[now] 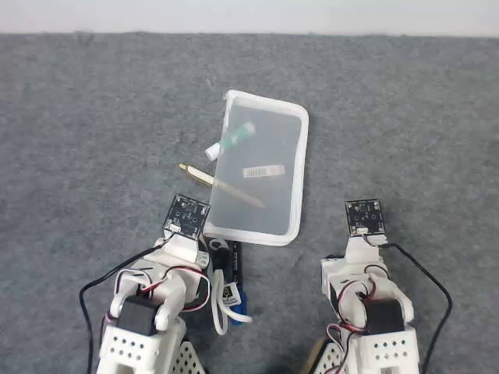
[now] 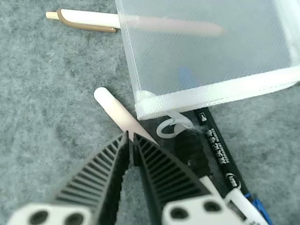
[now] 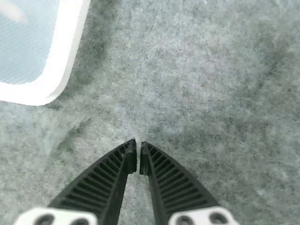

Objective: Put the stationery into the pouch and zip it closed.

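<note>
The translucent pouch [image 1: 265, 156] lies flat in the middle of the grey felt desk [image 1: 93, 117], ahead of both arms and between them. A brown-clipped pen [image 1: 195, 174] lies slantwise across the pouch's long edge on the left arm's side. Its clip end lies out on the felt and the rest shows dimly through the pouch wall; whether that part is inside or underneath cannot be told. Farther from the arms, a green-capped pen [image 1: 238, 134] crosses the same edge, its white end poking out onto the desk. The left claw [image 2: 131, 136] hangs just beside the pouch's near corner, its ribbed jaws drawn together to a thin slit with nothing pinched between them. A cream pen [image 2: 115, 110] lies on the felt directly beneath its tips, its rounded end pointing away from the pouch. The white zip pull [image 2: 171, 126] rests at that corner, close beside the claw. A black marker [image 2: 216, 147] lies next to the pull, running back alongside the left arm. The right claw [image 3: 137, 143] is likewise closed to a hairline gap and has hold of nothing. It is poised over bare felt, with the pouch's other near corner off to one side and apart from it.
</note>
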`<action>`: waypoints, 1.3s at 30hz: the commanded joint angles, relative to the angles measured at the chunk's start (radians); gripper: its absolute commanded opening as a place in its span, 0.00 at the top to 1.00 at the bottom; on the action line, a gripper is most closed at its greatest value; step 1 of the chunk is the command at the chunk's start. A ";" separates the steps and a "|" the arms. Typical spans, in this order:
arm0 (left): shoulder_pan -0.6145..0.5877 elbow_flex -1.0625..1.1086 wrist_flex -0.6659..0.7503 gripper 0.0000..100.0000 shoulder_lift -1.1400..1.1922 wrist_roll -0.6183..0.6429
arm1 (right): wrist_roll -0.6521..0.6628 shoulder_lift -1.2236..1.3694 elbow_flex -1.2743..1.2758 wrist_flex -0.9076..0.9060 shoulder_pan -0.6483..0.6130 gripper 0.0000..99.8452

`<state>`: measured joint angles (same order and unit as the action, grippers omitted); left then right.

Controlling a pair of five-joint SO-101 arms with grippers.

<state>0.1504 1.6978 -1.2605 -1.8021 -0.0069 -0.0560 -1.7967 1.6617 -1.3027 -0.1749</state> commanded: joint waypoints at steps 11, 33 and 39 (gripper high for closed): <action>0.005 -0.013 -0.003 0.99 -0.025 -0.005 | -0.011 -0.019 0.021 -0.005 0.008 0.99; -0.181 -0.099 0.089 0.99 -0.025 -0.006 | -0.008 -0.019 0.015 0.002 0.015 0.99; -0.287 -0.101 0.175 0.99 -0.025 -0.009 | -0.008 -0.019 -0.091 0.002 0.016 0.99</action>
<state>-0.0936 1.6609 -1.1239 -1.8021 -0.0069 -0.0560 -1.7983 1.6494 -1.3027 -0.1718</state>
